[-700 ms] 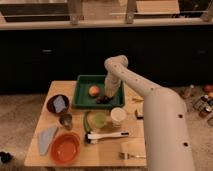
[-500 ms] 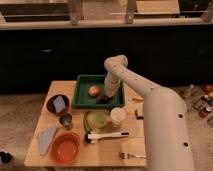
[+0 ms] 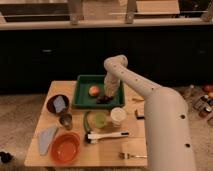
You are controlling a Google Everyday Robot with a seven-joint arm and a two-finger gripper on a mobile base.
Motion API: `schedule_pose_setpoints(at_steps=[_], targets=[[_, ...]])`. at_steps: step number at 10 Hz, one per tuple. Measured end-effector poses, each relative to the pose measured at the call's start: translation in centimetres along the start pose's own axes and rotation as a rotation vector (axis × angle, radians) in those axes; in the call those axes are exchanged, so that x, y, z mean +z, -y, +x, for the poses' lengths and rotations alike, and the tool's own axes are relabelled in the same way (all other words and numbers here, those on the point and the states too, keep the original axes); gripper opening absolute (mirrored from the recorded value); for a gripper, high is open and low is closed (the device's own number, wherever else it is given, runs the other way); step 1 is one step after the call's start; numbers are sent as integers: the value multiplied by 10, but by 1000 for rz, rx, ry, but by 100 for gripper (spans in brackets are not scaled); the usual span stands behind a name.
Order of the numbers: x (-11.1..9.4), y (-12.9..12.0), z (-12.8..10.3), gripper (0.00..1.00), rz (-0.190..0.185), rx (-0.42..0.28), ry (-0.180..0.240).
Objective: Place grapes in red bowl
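Note:
The grapes [image 3: 104, 99] are a small dark bunch lying in the green tray [image 3: 82, 95], near its front right corner. My gripper [image 3: 108, 95] reaches down into the tray right over the grapes. The red bowl [image 3: 65, 147] is wide and shallow and sits at the front left of the wooden table [image 3: 107, 150], well apart from the gripper. A round orange-red fruit [image 3: 94, 90] lies in the tray to the left of the grapes.
A dark maroon bowl [image 3: 58, 104] with a pale object stands left of the tray. A metal cup [image 3: 66, 120], a green bowl [image 3: 98, 120], a white cup [image 3: 118, 115], a white brush [image 3: 107, 135], a pale cloth [image 3: 46, 138] and a fork [image 3: 131, 155] lie on the table.
The gripper has started to open over the grapes. Nothing else has moved.

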Motion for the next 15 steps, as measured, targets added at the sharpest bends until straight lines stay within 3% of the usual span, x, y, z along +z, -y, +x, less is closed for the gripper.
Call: schedule_pose_setpoints(at_steps=[3, 5, 11, 15], targets=[[2, 0, 0, 70, 2, 0, 6], [3, 0, 0, 80, 3, 0, 9], [7, -2, 1, 80, -9, 7, 9], [22, -5, 5, 78, -36, 59, 14]])
